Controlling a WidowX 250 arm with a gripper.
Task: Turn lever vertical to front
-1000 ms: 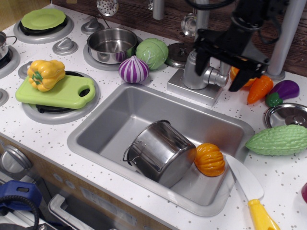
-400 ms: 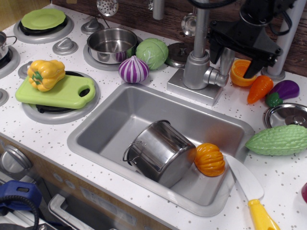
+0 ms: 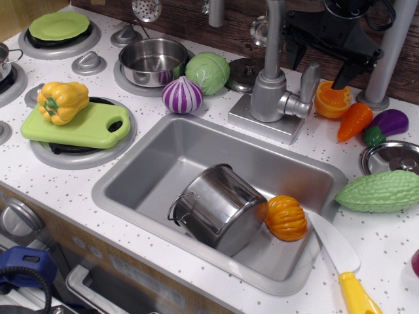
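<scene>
**Lever upright on faucet side; tool raised above it**

- Lever (image 3: 309, 80): short flat silver-grey paddle on the stubby side cylinder of the faucet (image 3: 268, 91), standing roughly vertical, free of contact.
- Tool (image 3: 321, 62): black, above and just behind the lever, two fingers spread wide, holding nothing.
- Sink (image 3: 150, 157): contains a steel pot (image 3: 219, 206) lying on its side, with an orange pumpkin (image 3: 286, 218) touching it.
- Tabletop (image 3: 393, 248), right: orange half (image 3: 332, 99), carrot (image 3: 353, 121), eggplant (image 3: 386, 124), bitter gourd (image 3: 381, 191), white knife with yellow handle (image 3: 340, 258).
- Left: yellow pepper (image 3: 62, 101) on green cutting board (image 3: 91, 127); purple onion (image 3: 183, 95); cabbage (image 3: 207, 73).
</scene>
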